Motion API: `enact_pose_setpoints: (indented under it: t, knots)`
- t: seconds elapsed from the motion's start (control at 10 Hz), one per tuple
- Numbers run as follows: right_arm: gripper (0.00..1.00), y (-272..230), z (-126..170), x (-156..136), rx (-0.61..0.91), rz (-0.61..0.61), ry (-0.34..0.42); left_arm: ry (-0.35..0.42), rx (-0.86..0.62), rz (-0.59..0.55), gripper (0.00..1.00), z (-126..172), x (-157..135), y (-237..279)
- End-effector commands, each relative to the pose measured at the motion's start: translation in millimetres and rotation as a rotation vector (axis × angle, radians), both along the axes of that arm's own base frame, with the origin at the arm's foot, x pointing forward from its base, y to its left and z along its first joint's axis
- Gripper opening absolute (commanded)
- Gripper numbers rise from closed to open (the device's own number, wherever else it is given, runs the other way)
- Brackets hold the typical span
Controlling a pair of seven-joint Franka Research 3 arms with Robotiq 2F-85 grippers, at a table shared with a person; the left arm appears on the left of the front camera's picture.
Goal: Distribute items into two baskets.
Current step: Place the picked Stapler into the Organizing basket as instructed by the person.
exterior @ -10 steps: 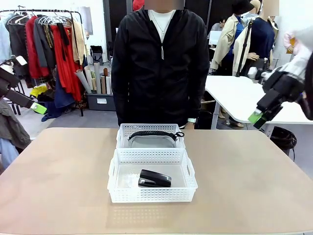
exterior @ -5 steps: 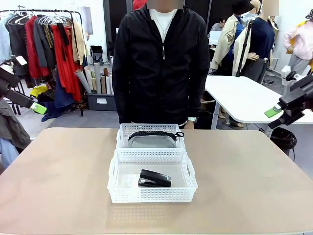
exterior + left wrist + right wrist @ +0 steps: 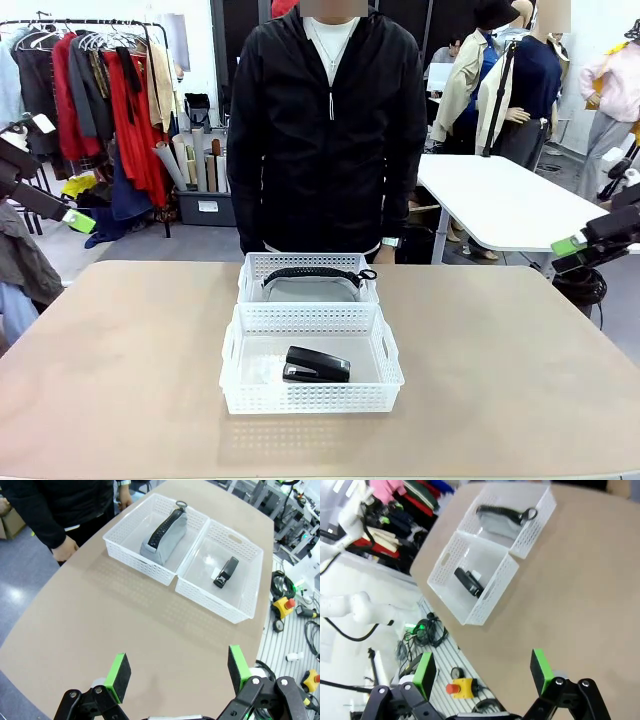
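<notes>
Green-padded and spread wide with nothing between the fingers, the left tool [image 3: 175, 672] and the right tool [image 3: 482, 672] hang apart from the near basket [image 3: 311, 372], one off each side of the desk [image 3: 500, 380]. That basket holds the black stapler [image 3: 317, 365]. Touching its far rim, the second basket [image 3: 308, 277] holds the grey waist bag [image 3: 311, 284], with a person [image 3: 328, 125] standing just beyond it.

No text, brand, number or sign can be read in these views. The small white label [image 3: 257, 371] inside the near basket [image 3: 311, 400] is too small and blurred to show any print, and the stapler [image 3: 316, 365] shows no legible marking
</notes>
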State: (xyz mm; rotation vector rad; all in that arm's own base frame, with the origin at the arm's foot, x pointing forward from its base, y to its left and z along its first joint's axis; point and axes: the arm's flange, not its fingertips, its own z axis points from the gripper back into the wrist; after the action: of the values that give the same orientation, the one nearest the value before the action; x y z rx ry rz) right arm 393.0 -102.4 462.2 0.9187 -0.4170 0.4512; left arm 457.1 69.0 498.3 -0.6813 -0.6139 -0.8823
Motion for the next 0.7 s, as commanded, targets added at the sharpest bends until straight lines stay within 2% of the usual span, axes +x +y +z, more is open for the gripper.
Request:
enact_pose_setpoints:
  t: [0.0, 0.3, 0.5, 0.6]
  knots:
    - [1.00, -7.3, -7.3, -9.2, 0.052, -0.018, -0.159, -0.001, 0.000, 0.001, 1.00, 2.2, 0.4, 1.1]
    - [1.00, -10.7, -4.8, -3.8, 0.077, -0.012, -0.239, -0.001, 0.000, 0.001, 1.00, 2.2, 0.4, 1.1]
    - [1.00, -3.3, -3.4, -0.5, 0.017, -0.011, -0.263, -0.001, 0.000, 0.001, 1.00, 2.2, 0.4, 1.1]
    - [1.00, -11.3, 0.6, -4.6, 0.059, -0.006, -0.202, -0.001, 0.000, 0.001, 1.00, 2.2, 0.4, 1.1]
